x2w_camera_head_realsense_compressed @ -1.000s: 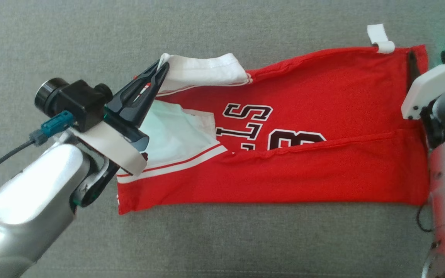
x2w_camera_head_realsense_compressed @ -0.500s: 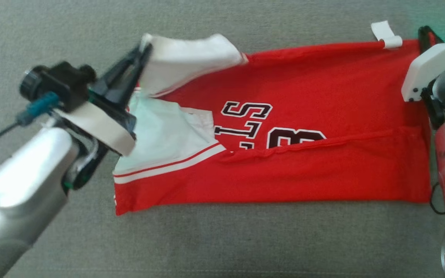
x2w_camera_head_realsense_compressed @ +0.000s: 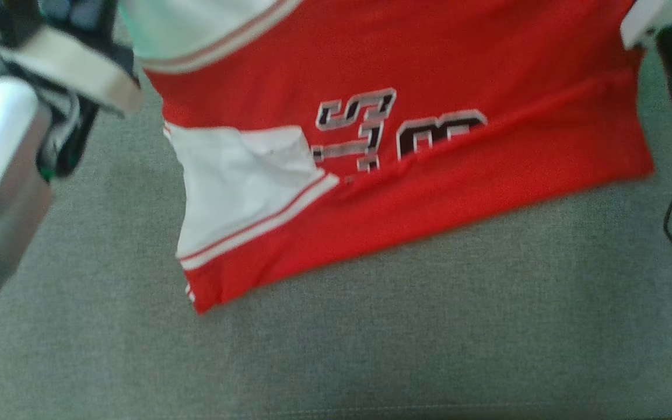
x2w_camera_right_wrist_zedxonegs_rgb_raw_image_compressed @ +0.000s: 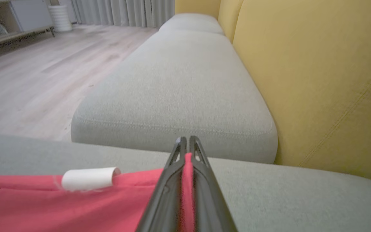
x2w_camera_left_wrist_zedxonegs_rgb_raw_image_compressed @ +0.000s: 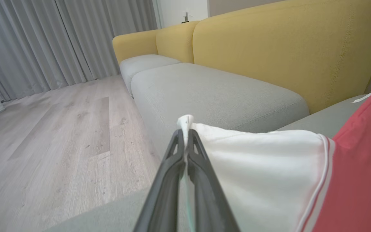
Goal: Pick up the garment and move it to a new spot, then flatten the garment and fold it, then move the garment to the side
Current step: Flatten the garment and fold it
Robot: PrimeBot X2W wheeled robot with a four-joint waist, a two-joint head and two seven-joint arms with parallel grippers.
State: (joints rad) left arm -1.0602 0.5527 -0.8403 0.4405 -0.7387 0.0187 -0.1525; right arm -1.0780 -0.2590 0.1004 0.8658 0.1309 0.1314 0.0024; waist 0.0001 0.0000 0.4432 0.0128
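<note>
Closure of the right gripper on a red corner of the garment is new, and with the left gripper clamped on its white sleeve we see the far edge lifted, near edge on the cushion, so we judge folding can begin.

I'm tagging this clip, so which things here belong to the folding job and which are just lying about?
Job: red garment; left gripper, shut on its white panel; right gripper, shut on its red edge; grey seat cushion under it.
Lying about: yellow sofa back; grey curtains; wooden floor.
</note>
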